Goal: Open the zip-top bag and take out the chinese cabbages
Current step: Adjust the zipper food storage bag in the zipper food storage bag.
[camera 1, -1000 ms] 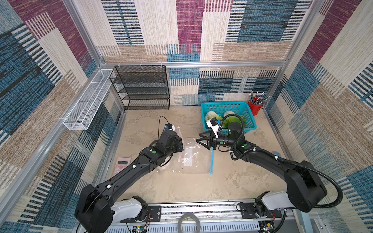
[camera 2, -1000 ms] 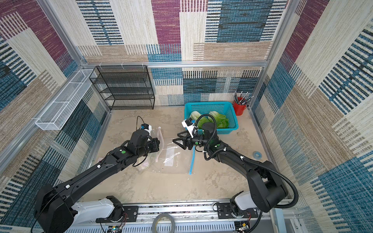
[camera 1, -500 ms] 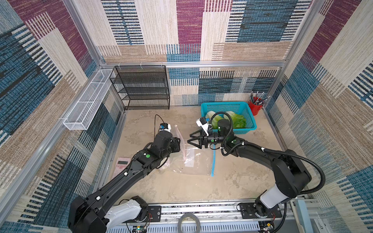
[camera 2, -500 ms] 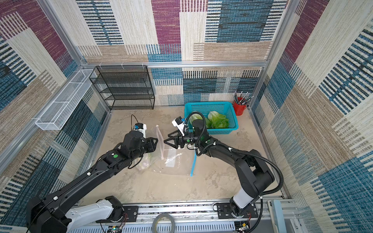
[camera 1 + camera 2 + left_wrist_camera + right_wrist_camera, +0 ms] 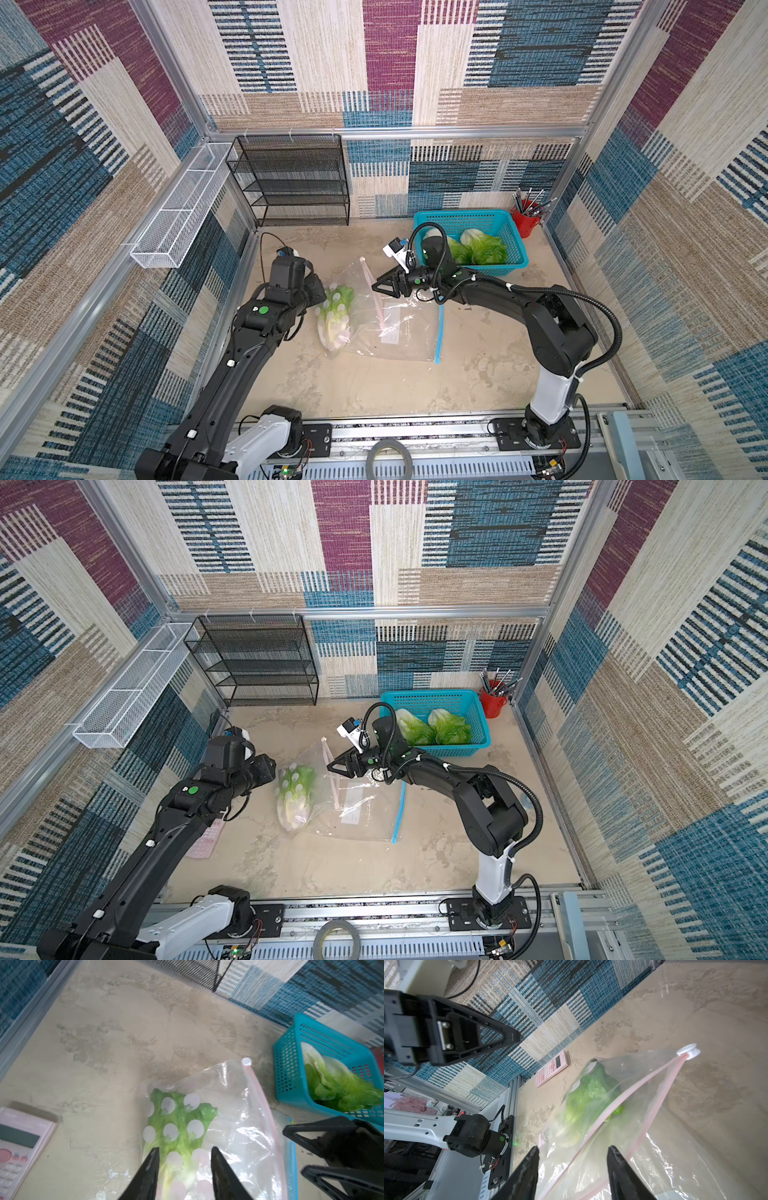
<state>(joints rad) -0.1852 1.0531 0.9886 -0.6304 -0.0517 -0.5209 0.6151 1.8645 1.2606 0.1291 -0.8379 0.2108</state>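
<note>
One chinese cabbage (image 5: pixel 334 316) is being kept inside the clear zip-top bag (image 5: pixel 399 328), which is being carried by the sandy surface (image 5: pixel 374 386). The bag's pink zip edge (image 5: pixel 643 1082) is being seen split apart in the right wrist view, with the white slider (image 5: pixel 689 1051) at its far end. Two more chinese cabbages (image 5: pixel 484 247) are being kept in the blue basket (image 5: pixel 465 220) by the back wall. The left fingers (image 5: pixel 148 1172) are being kept apart with nothing gripped, just beside the bagged cabbage. The right fingers (image 5: pixel 619 1174) are being kept apart too, right at the zip edge; whether the bag is being touched cannot be told. A pink calculator (image 5: pixel 18 1142) is being seen on the surface near the left arm.
</note>
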